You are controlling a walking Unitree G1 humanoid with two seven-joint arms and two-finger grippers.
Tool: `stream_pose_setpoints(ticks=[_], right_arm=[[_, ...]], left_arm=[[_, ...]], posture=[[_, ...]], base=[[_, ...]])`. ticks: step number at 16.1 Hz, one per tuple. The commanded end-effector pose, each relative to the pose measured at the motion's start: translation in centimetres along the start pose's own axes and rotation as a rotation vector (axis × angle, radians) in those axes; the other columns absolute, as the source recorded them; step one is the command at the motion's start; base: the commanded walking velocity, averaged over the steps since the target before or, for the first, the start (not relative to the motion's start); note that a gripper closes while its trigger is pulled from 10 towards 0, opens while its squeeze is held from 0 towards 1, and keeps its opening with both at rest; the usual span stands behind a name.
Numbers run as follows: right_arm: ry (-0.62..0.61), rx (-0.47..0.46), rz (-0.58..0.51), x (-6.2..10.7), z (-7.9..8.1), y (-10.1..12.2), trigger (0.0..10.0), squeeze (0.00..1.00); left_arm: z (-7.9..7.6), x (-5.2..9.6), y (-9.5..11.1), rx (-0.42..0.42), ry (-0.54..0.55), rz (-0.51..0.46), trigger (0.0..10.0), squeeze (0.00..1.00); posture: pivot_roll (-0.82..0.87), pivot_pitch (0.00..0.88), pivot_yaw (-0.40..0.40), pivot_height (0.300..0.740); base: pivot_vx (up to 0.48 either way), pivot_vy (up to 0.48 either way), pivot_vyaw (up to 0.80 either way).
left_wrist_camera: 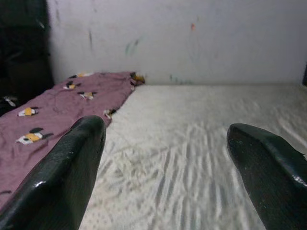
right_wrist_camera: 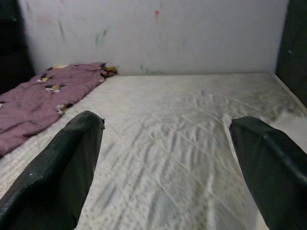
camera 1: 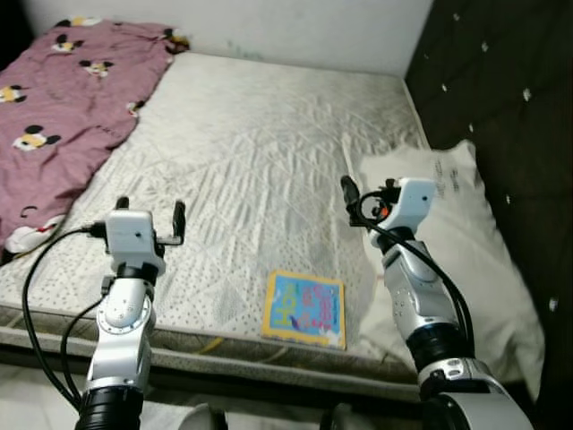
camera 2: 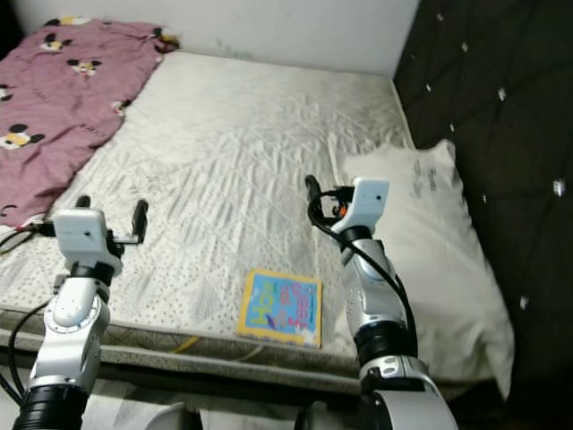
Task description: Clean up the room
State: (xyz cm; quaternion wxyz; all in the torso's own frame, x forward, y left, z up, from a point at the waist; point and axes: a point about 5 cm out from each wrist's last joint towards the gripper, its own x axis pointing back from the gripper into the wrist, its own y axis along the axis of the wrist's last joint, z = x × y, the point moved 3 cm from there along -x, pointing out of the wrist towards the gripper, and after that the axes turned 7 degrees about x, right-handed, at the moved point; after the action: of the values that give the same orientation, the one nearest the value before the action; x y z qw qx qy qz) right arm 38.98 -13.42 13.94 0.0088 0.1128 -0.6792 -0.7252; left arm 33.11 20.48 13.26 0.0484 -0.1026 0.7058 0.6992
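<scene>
A colourful children's book point(camera 1: 304, 309) lies flat near the front edge of the white mattress point(camera 1: 260, 143). A pink blanket point(camera 1: 63, 116) with cartoon mice is bunched over the mattress's left side. A white pillow point(camera 1: 470, 251) rests at the right, against the headboard. My left gripper point(camera 1: 150, 209) is held up over the front left of the mattress, open and holding nothing. My right gripper point(camera 1: 369, 192) hovers open by the pillow's near corner, to the right of and above the book. The pads point(left_wrist_camera: 72, 167) in the left wrist view and the pads point(right_wrist_camera: 62, 167) in the right wrist view stand wide apart over bare mattress.
A dark tufted headboard point(camera 1: 501, 81) runs along the right side. A white wall point(camera 1: 269, 22) closes the far end of the bed. The bed's front edge point(camera 1: 224, 345) is just before me, with black cables point(camera 1: 40, 296) hanging by my left arm.
</scene>
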Motion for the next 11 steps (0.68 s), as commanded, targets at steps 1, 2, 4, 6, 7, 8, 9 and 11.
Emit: stream_pose_setpoints(ticks=[1, 2, 4, 6, 7, 8, 9, 11], right_arm=[[0.007, 0.005, -0.005, -0.3, 0.0, 0.3, 10.0, 0.00], [0.009, 0.013, 0.001, -0.3, 0.0, 0.2, 10.0, 0.00], [-0.011, 0.017, -0.001, -0.3, -0.3, 0.3, 10.0, 0.00], [-0.027, 0.022, -0.003, 0.0, -0.7, 0.2, 10.0, 0.00], [-0.050, 0.023, 0.008, 0.3, -1.1, -0.1, 10.0, 0.00], [-0.060, 0.029, 0.011, 0.4, -1.2, -0.2, 10.0, 0.00], [-0.063, 0.037, 0.014, 0.5, -1.2, -0.4, 10.0, 0.00], [-0.063, 0.037, 0.026, 1.0, -1.2, -0.8, 10.0, 0.00]], left_arm=[[-0.3, 0.0, 0.5, 0.044, -0.001, -0.010, 10.0, 0.00], [-0.4, 0.2, 0.6, 0.034, -0.002, -0.014, 10.0, 0.00], [-0.3, 0.6, -0.3, 0.045, 0.003, 0.024, 10.0, 0.00], [-0.7, 0.6, -0.7, 0.072, -0.008, 0.042, 10.0, 0.00], [-1.2, 0.4, -0.7, 0.085, -0.034, 0.052, 10.0, 0.00], [-1.5, 0.2, -0.8, 0.091, -0.050, 0.060, 10.0, 0.00], [-1.6, 0.1, -0.9, 0.095, -0.061, 0.066, 10.0, 0.00], [-1.8, 0.0, -0.8, 0.123, -0.060, 0.069, 10.0, 0.00]], posture=[[0.05, 0.000, -0.074, 0.740], [0.04, 0.000, -0.073, 0.740], [0.03, 0.000, -0.064, 0.740], [0.01, 0.000, -0.051, 0.740], [0.00, 0.008, -0.045, 0.740], [-0.01, 0.016, -0.042, 0.740], [-0.01, 0.021, -0.040, 0.740], [-0.02, 0.032, -0.053, 0.740]], base=[[0.000, 0.000, 0.00], [0.000, 0.000, 0.00], [0.000, 0.000, 0.00], [0.000, 0.000, 0.00], [0.000, 0.000, 0.00], [0.000, 0.000, 0.00], [0.000, 0.000, 0.00], [0.000, 0.319, 0.00]])
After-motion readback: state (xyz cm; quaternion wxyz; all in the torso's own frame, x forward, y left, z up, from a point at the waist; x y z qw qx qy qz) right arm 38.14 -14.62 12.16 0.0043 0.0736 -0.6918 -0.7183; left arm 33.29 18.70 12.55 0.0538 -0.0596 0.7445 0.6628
